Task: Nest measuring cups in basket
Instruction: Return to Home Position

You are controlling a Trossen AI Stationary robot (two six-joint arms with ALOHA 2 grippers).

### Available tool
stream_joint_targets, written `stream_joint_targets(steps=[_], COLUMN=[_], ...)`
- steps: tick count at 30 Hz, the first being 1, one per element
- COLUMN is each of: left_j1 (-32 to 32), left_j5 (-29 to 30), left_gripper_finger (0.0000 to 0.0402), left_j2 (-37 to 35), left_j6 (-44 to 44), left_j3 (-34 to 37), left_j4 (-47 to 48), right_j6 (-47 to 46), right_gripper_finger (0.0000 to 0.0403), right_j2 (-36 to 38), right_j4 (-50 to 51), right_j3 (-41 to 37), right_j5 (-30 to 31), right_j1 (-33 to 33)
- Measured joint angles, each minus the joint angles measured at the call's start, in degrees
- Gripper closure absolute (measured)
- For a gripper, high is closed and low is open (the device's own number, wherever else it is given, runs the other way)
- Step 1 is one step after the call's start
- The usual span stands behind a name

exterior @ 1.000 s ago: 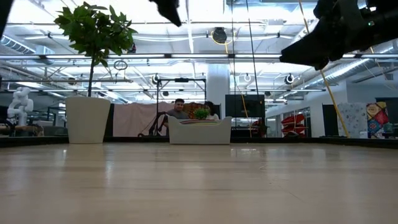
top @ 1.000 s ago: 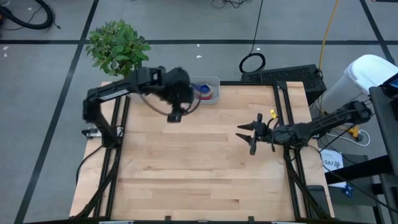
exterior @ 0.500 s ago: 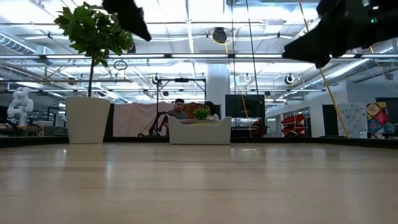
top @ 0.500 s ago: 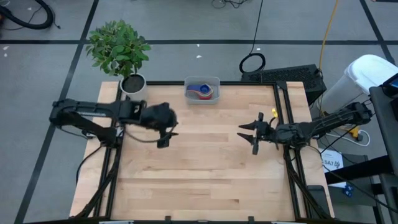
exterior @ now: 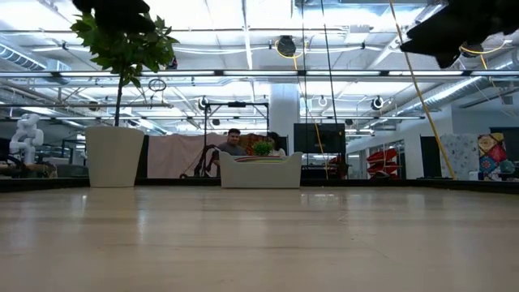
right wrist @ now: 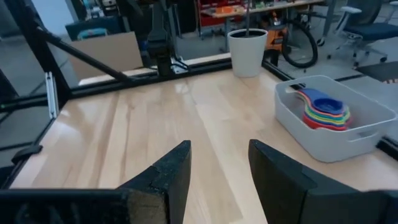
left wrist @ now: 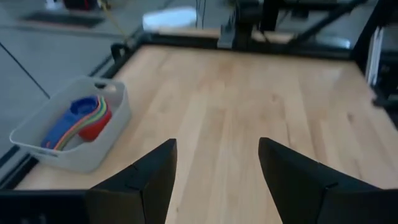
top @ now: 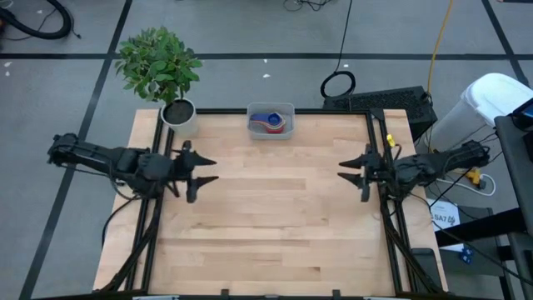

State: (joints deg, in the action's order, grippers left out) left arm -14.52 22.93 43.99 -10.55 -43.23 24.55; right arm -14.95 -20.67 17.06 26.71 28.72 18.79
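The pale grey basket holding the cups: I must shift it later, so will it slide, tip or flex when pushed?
Low and wide, the pale grey translucent plastic basket would probably slide on the smooth wooden table rather than tip. Its thin walls may flex if squeezed. Holding only the small nested coloured plastic measuring cups, it is likely light.

Lower measuring cups (right wrist: 324,117) mostly hidden

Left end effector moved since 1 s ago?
Yes. The left end effector has drawn back leftward from the basket, ending near the plant pot.
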Motion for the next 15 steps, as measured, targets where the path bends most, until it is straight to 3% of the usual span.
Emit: stream_joint_targets(steps=[8, 12, 15], left_j1=[-0.35, 0.34, 1.97], left_j5=[0.92, 0.45, -3.03], left_gripper_finger=[0.0174, 0.0174, 0.0174], left_j2=[-7.98, -10.06, -12.00], left_j6=[5.30, 6.98, 7.79], left_j3=[13.99, 16.86, 18.82], left_j4=[-17.74, -19.88, -22.46], right_j6=[0.92, 0.15, 1.00], right_gripper_finger=[0.0248, 0.0248, 0.0248], right_j2=[1.51, 3.42, 5.84], right_j4=[10.39, 14.29, 14.46], right_j3=[6.09, 6.13, 5.83], right_j5=[0.13, 2.44, 4.26], right_j1=[0.08, 0.08, 0.08])
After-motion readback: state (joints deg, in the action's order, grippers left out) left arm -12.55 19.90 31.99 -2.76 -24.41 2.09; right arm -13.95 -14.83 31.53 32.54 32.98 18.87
